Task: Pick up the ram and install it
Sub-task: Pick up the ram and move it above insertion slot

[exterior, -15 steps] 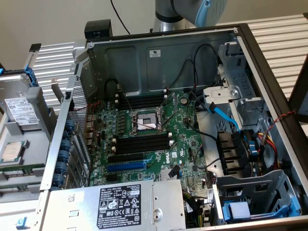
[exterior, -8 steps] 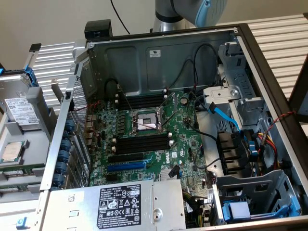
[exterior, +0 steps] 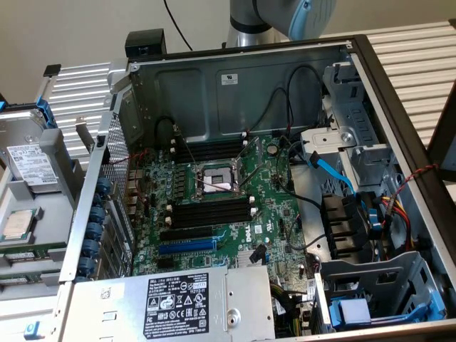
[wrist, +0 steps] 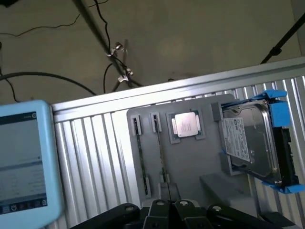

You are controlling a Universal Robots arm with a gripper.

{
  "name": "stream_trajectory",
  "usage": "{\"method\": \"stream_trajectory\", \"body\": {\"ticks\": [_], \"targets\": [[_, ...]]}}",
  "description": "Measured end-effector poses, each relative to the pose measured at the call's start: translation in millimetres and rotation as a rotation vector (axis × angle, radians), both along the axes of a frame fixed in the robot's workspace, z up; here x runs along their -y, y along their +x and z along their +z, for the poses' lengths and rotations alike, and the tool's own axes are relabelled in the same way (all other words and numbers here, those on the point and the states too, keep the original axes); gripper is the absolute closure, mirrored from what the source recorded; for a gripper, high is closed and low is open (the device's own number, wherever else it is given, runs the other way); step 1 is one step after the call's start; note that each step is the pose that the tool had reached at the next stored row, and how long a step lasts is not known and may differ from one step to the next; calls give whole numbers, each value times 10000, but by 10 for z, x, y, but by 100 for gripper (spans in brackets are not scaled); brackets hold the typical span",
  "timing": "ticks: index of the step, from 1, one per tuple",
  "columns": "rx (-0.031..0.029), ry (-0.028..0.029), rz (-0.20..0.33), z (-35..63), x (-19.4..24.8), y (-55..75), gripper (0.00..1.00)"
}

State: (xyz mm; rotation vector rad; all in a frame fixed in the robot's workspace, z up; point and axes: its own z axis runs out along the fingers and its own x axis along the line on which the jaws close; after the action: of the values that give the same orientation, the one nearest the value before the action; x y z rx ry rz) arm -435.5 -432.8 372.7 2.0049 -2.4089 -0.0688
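Nothing done yet: claw (wrist: 167, 190) shut tight & empty, hanging over the tray (wrist: 190, 162) where the ram (wrist: 161, 152) sits edge-on in its groove beside the CPU (wrist: 186, 125); mobo slots (exterior: 212, 211) bare, so pick + install both left

The arm (exterior: 285, 18) reaches high overhead, its end effector (wrist: 168, 193) apparently closed, fingertips pressed together.

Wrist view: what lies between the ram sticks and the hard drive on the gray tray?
A CPU, seated in its own pocket of the tray, lies between the ram sticks and the hard drive. The wrist view shows it.
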Motion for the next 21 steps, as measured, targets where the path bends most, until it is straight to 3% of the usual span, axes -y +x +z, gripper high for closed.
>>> {"method": "stream_trajectory", "body": {"ticks": [3,6,9,12,16,21], "targets": [[170,0,514,-2,0,0,89],[275,7,891,-2,0,0,89],[291,52,1054,-4,-1,2,89],[290,52,1058,-3,0,2,89],[287,0,1071,-48,1,3,89],[307,-1,1151,-132,1,2,89]]}}
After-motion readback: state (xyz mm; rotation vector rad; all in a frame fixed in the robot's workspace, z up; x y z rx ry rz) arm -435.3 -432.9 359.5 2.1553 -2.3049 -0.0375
